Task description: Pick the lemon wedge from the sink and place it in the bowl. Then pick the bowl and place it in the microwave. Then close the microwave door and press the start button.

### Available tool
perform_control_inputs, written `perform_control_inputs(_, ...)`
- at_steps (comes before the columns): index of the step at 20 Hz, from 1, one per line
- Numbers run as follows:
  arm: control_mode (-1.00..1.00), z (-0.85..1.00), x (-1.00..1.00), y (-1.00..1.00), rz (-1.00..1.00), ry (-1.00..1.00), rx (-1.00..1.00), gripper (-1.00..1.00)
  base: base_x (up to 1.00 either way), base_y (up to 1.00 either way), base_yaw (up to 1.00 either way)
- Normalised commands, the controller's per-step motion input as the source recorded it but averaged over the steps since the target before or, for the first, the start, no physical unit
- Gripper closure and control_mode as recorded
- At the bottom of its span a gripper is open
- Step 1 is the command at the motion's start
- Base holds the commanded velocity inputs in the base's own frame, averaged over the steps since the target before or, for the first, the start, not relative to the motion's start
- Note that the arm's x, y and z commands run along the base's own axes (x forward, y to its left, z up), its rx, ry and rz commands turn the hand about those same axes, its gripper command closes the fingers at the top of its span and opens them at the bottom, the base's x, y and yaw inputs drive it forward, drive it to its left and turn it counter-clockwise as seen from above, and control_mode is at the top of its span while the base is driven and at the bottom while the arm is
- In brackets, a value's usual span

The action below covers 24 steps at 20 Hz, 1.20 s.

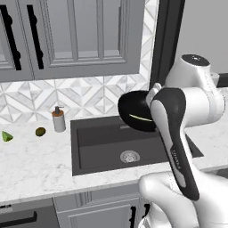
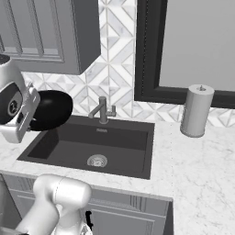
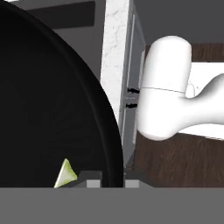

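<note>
Holding bowl [image 1: 136, 111] by rim w/ pincer [image 3: 113, 180] pinched on it, up over sink [image 1: 102, 138], tipped on edge. Wedge [image 3: 65, 174] lying inside bowl, left of pincer. Microwave nowhere nearby.

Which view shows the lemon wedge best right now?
The hand view: the lemon wedge lies plainly inside the bowl. The left base view gives just a pale sliver in the raised bowl; in the right base view the bowl's back hides it.
</note>
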Motion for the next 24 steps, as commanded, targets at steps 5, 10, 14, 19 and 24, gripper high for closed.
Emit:
perform_control_inputs(5, -1.0, 0.0, -0.02, -0.25, -0.05, 0.04, -0.07, 1.0, 0.0, 0.0, 0.0)
perform_control_inputs(10, -1.0, 0.0, -0.16, -0.47, 0.1, 0.0, 0.1, 1.0, 0.0, 0.0, 0.0)
perform_control_inputs(14, -1.0, 0.0, -0.19, -0.18, 0.08, -0.01, 0.0, 1.0, 0.0, 0.0, 0.0)
perform_control_inputs(19, 1.0, 0.0, 0.0, 0.0, 0.0, 0.0, 0.0, 1.0, -0.54, 0.0, 0.09)
perform_control_inputs(24, 1.0, 0.0, 0.0, 0.0, 0.0, 0.0, 0.0, 1.0, -0.24, 0.17, 0.11)
